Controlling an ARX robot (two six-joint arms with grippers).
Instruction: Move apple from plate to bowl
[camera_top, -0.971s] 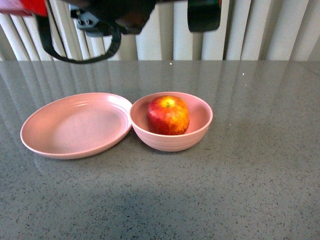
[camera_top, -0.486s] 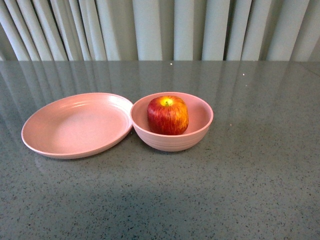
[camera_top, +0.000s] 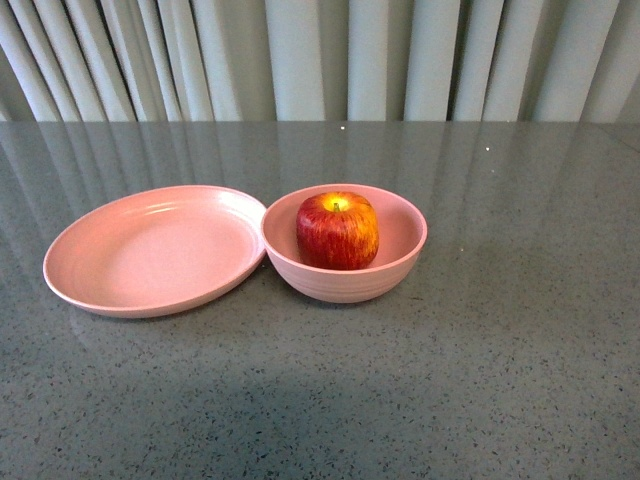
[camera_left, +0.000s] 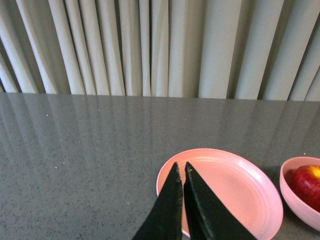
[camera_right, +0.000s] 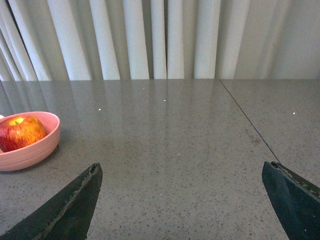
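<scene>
Front view shows the apple (camera_top: 337, 231) sitting inside the bowl (camera_top: 400, 262), stem dimple up, resting on the bowl floor. The bowl is the reference point for all positions below. The plate (camera_top: 150, 290) lies directly beside the bowl, its rim touching or nearly touching the bowl wall, and it holds nothing. Both stand on the grey speckled table (camera_top: 480, 380), with pleated curtains (camera_top: 320, 60) behind the bowl at the far table edge.

Compared with one second ago: dark and red arm parts then hung along the top of the front view above the bowl and plate; they are gone from that view now. The apple, bowl and plate sit where they sat half a second ago.

Left wrist view: the left gripper (camera_left: 181, 172) has its jaws nearly together, only a thin slit between the two dark fingers (camera_left: 167, 210), holding nothing. It is held back short of the plate's near rim, on the side away from the bowl.

Right wrist view: the right gripper (camera_right: 182, 180) has its jaws spread wide, nothing between them, over bare table on the side of the bowl opposite the plate. A thin seam line (camera_right: 247, 127) crosses the table there.

No brand, label or writing can be read on any item
</scene>
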